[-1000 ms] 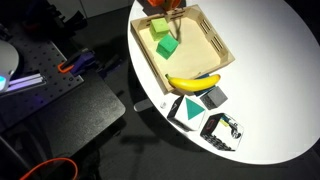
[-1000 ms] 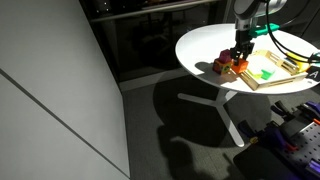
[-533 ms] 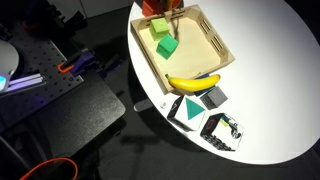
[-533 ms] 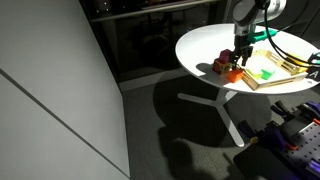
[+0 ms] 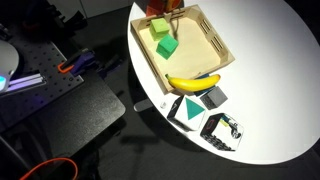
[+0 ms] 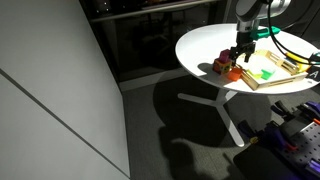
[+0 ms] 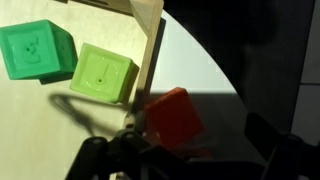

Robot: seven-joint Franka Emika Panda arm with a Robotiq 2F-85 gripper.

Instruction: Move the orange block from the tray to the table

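Since a moment ago I have opened my gripper, leaving the orange block (image 7: 174, 118) on the table (image 6: 200, 45), just outside the tray (image 7: 150, 40) rim. My gripper (image 6: 243, 55) hangs just above it; it has let go. Two green blocks (image 7: 104, 73) stay inside. Open white tabletop lies rightward, its edge near.

Orange-red block (image 7: 175, 117), 2 green blocks (image 7: 103, 73), light wood tray (image 7: 150, 40), white table (image 7: 195, 60), yellow banana (image 5: 193, 80).

Lab: dark perforated bench (image 5: 60, 105) w/ cables beside round white table (image 5: 270, 90).
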